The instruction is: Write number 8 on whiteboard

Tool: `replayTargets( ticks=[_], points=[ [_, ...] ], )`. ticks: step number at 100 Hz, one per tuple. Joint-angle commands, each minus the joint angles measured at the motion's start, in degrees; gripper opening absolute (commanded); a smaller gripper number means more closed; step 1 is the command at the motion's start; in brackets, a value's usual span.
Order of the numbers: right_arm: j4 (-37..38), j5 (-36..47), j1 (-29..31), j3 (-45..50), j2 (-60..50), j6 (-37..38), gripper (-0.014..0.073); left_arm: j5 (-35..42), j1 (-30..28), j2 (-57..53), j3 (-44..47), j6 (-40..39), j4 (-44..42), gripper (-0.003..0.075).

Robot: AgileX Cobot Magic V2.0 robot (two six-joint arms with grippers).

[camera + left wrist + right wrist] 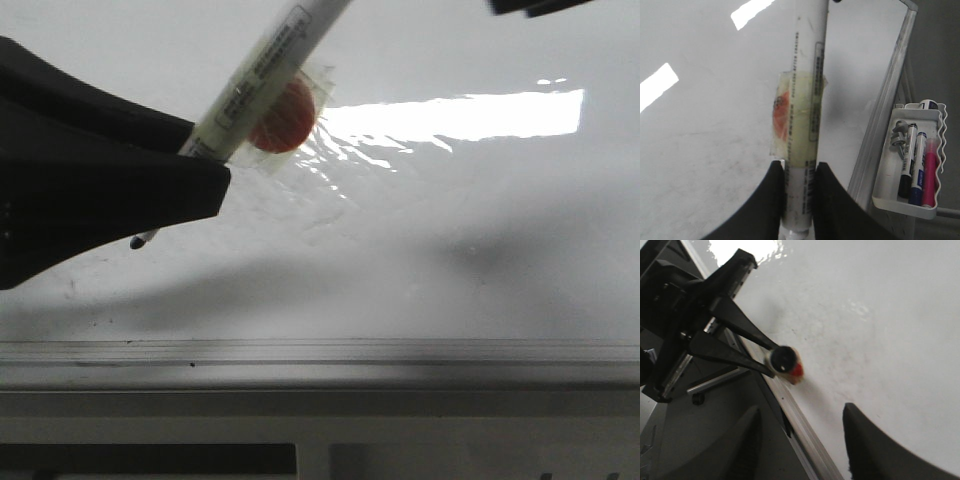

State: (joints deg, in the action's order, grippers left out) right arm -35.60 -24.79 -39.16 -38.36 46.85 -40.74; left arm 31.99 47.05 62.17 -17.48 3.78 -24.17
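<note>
Whiteboard (450,250) bears no stroke yet. Your left gripper (799,172) clamps the marker (262,78), tip near the board's near edge; press lightly, steadily. Right gripper (802,440) gapes empty.

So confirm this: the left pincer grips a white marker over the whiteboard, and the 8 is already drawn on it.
Not quite. The left pincer does grip the white marker over the whiteboard, but no 8 is drawn: the front view shows only bare glossy board with glare and faint smudges.
</note>
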Motion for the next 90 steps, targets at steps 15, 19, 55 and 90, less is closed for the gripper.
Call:
replayTargets(
  ticks=[15,19,55,90],
  points=[
    [-1.5,14.0,-7.7,-5.0,8.3,-0.8,0.0325,4.7,0.2,-0.5,-1.8,-0.1,-1.3,-0.002],
    [-1.6,13.5,-8.1,-5.6,9.7,-0.8,0.0325,4.7,0.2,-0.5,-1.8,-0.1,-1.3,-0.002],
    [-2.5,10.7,-8.4,-7.5,15.2,-0.8,0.0127,4.8,0.2,-0.5,-1.8,-0.1,-1.3,0.0018],
    [-3.0,10.6,-8.4,-7.6,15.0,-0.8,-0.0071,-0.1,0.2,-5.0,-1.7,-0.3,8.6,0.0365]
  ],
)
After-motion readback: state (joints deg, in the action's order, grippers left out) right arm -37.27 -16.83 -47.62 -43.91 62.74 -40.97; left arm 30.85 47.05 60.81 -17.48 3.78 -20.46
